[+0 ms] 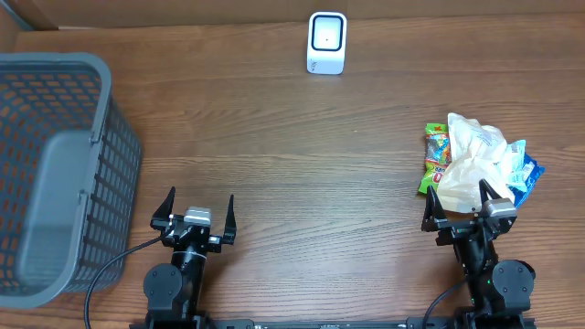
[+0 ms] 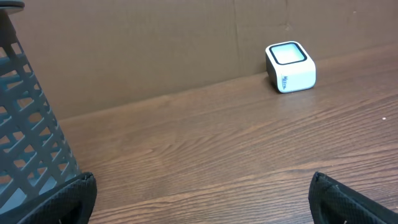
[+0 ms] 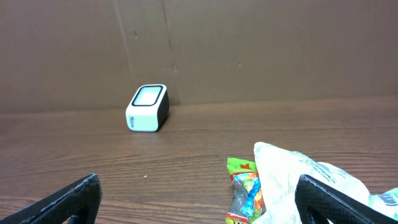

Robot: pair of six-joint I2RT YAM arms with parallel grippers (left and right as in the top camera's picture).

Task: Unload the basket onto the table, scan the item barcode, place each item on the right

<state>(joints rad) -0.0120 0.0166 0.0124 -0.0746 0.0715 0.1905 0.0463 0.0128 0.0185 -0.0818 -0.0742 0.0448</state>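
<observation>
1. My left pincer (image 1: pixel 194 212) is spread wide and empty, near the table's front edge.
2. My right pincer (image 1: pixel 460 203) is spread and empty too, just before the snack packets (image 1: pixel 471 151) by the right edge.
3. The scanner (image 1: pixel 326 42) stands at the far edge.

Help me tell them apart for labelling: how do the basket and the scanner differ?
The basket is large, grey and latticed; the scanner is small, white and solid-walled. The basket stands at the left; the scanner at the far edge. Both rest on the table, untouched.
</observation>
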